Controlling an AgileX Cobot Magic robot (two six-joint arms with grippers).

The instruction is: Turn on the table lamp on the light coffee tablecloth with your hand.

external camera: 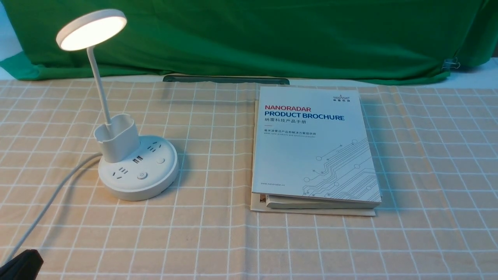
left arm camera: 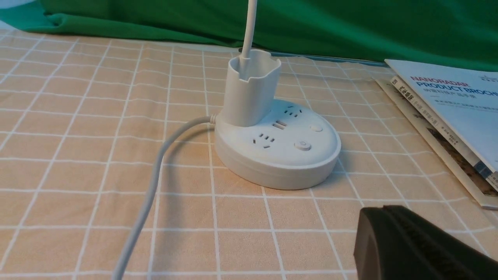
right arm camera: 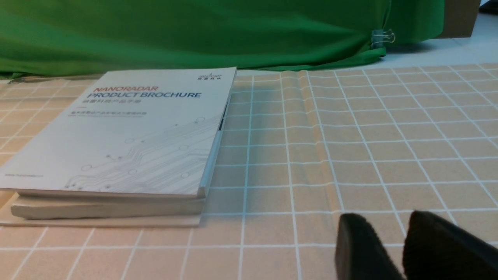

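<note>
Table lamp (external camera: 138,169): white, disc head glowing (warmly), at ten o'clock on the tan gridded tablecloth (external camera: 210,241).
Left gripper (left arm camera: 383,217): fingers pressed together.
Right gripper (right arm camera: 389,221): fingers spread slightly.

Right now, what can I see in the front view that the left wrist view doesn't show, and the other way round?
Only the front view shows the glowing lamp head and the clip on the backdrop.

Only the left wrist view shows the printed spine of a book under the brochure.

Both show the lamp's pen cup, its cord, the checked tablecloth, the brochure and the green backdrop.
</note>
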